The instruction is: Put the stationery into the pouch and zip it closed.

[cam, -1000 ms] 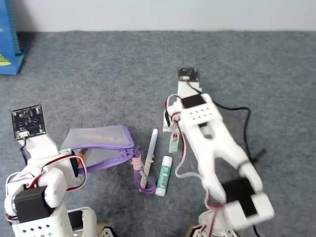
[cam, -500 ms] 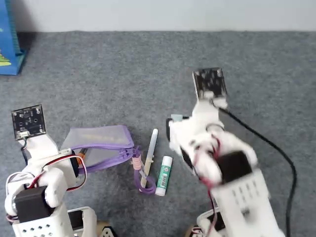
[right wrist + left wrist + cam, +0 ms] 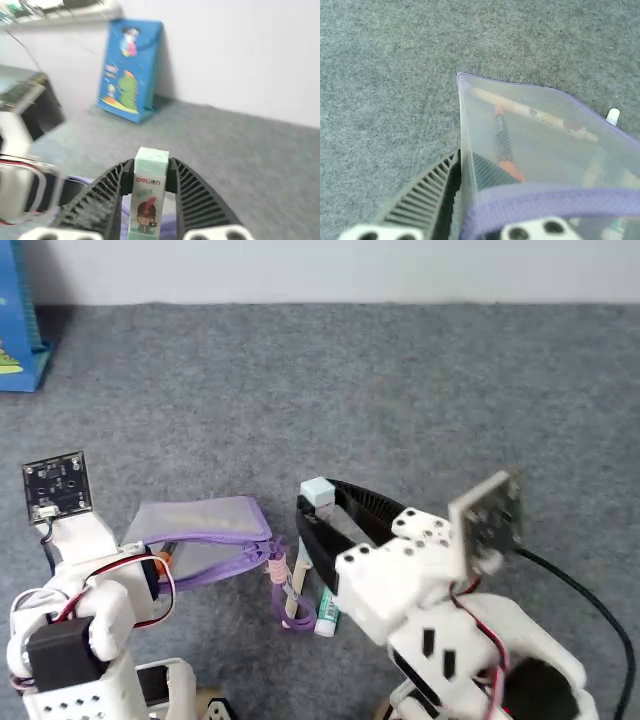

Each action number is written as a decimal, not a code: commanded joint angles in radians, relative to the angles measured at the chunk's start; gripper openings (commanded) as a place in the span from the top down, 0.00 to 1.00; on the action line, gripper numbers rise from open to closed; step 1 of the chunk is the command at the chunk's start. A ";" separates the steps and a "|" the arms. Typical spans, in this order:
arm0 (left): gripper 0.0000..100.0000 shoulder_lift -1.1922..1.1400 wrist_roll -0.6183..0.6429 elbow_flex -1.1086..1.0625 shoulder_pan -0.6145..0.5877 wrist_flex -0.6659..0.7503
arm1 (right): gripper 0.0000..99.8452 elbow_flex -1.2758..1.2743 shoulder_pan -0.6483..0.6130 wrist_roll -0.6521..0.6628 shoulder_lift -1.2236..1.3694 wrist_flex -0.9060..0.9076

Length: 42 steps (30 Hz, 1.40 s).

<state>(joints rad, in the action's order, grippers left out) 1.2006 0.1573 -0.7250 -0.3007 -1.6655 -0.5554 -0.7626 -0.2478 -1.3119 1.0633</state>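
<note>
The purple see-through pouch lies on the grey carpet with its mouth toward me. My left gripper is shut on its near edge. In the left wrist view the pouch holds a pencil and an orange-tipped item, and my left gripper pinches the purple hem. My right gripper hangs above the carpet beside the pouch's mouth, shut on a mint-green eraser box. The eraser box stands upright between the black fingers. Partly under that arm lie a white pen and a green glue stick.
A blue box stands against the white wall at the far left, the same blue box in the right wrist view. The left arm's body shows at that view's edge. Open carpet stretches behind the pouch.
My right arm has lifted the eraser box off the carpet and swung it back and toward the pouch's mouth, over the pen. The left arm and pouch have not moved.
</note>
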 commanded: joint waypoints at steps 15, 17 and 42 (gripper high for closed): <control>0.99 -0.302 0.017 0.257 0.000 -0.074 | 0.99 -0.358 -0.246 0.012 -0.205 -0.575; 0.99 -0.371 0.034 0.269 0.000 -0.080 | 0.99 -0.414 -0.248 0.012 -0.203 -0.645; 0.99 -0.348 0.060 0.229 -0.002 -0.086 | 0.99 -0.649 -0.229 0.149 0.278 -1.445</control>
<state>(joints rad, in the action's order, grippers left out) 0.8462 0.2048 -0.4749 -0.3069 -1.7315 -1.2889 -1.0004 -0.1112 -1.1185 -0.3069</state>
